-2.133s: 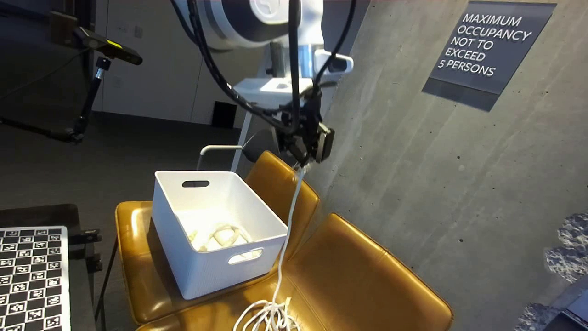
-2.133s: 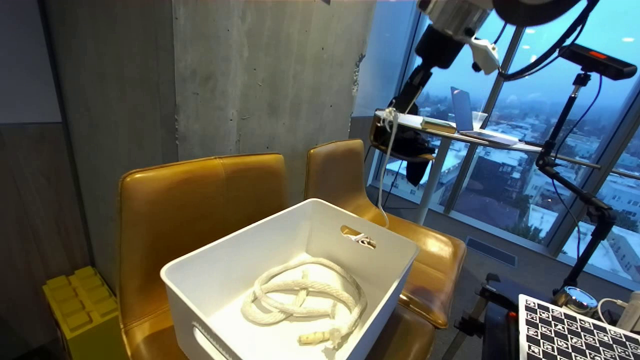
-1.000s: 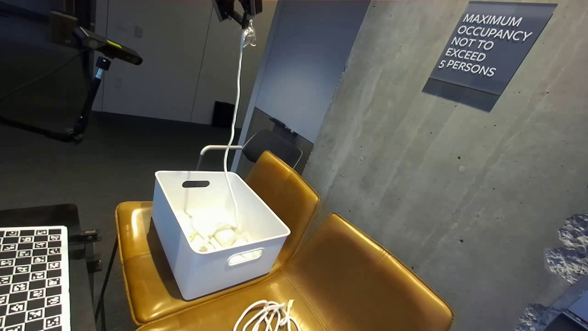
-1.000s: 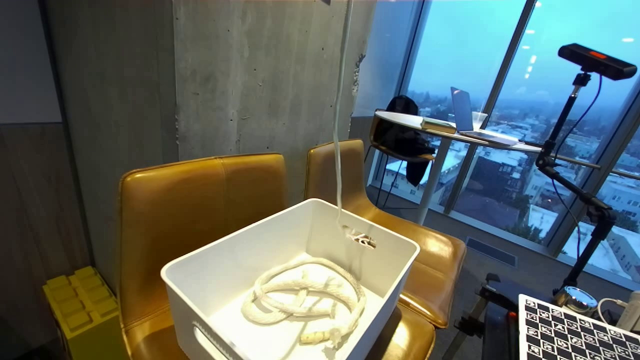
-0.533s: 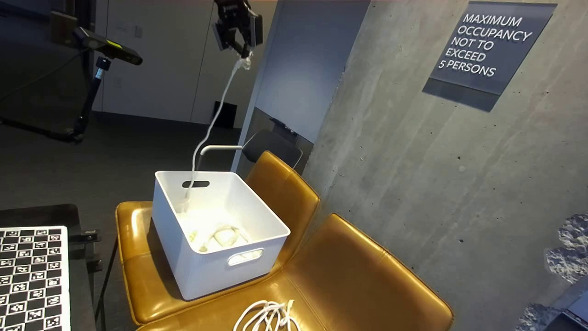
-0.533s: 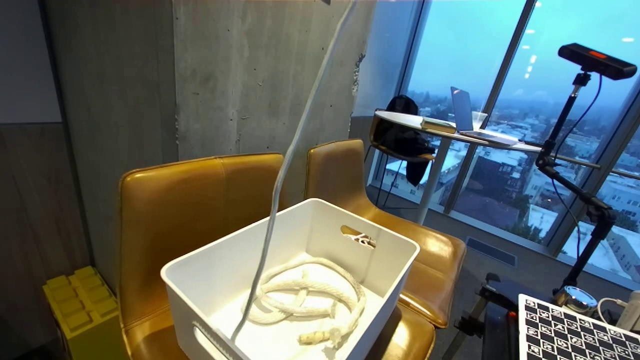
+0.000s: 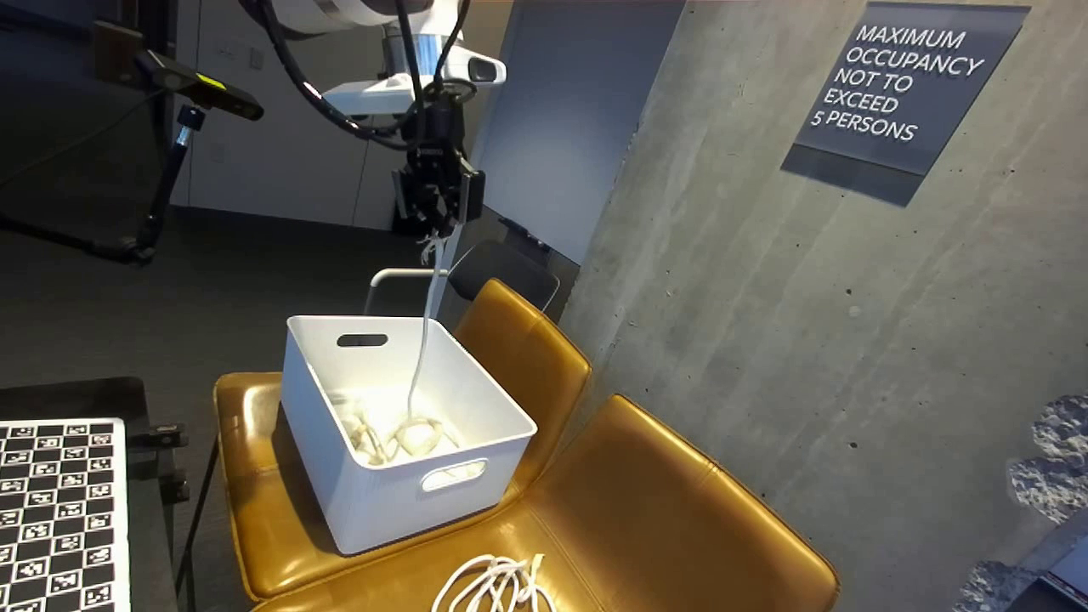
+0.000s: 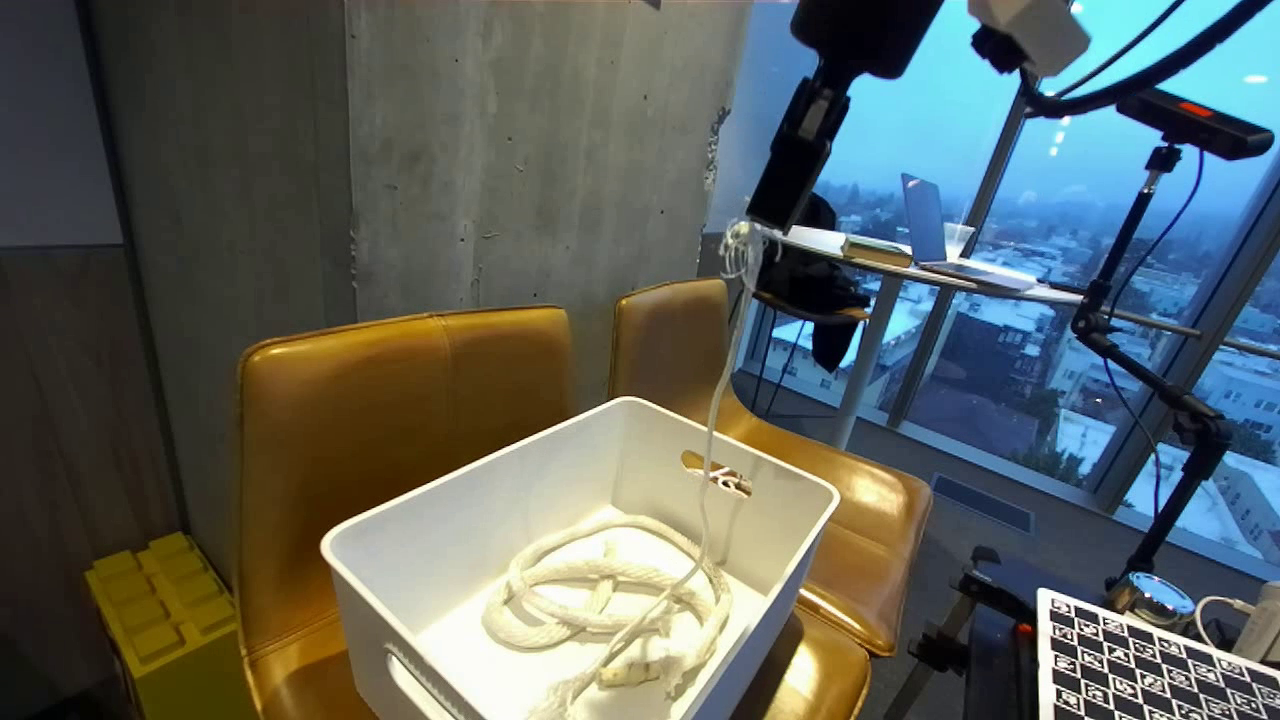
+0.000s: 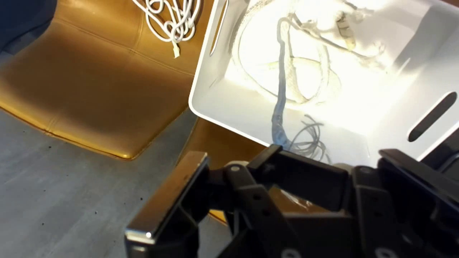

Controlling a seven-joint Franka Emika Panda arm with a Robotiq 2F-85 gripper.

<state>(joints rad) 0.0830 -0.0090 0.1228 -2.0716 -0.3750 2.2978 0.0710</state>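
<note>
In upper centre of an exterior view, the tool is closed on the thin rope, near its frayed end; the rope hangs almost vertically below, into the white bin.

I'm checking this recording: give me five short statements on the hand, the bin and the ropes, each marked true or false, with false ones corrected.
1. The hand is shut on a frayed rope. True.
2. The white bin stands on a tan chair. True.
3. The frayed rope hangs wholly outside the white bin. False: its lower part trails down into the bin.
4. A looped white cord lies beside the white bin, not in it. True.
5. The white bin holds nothing besides the frayed rope. False: a thicker pale rope lies coiled there too.
</note>
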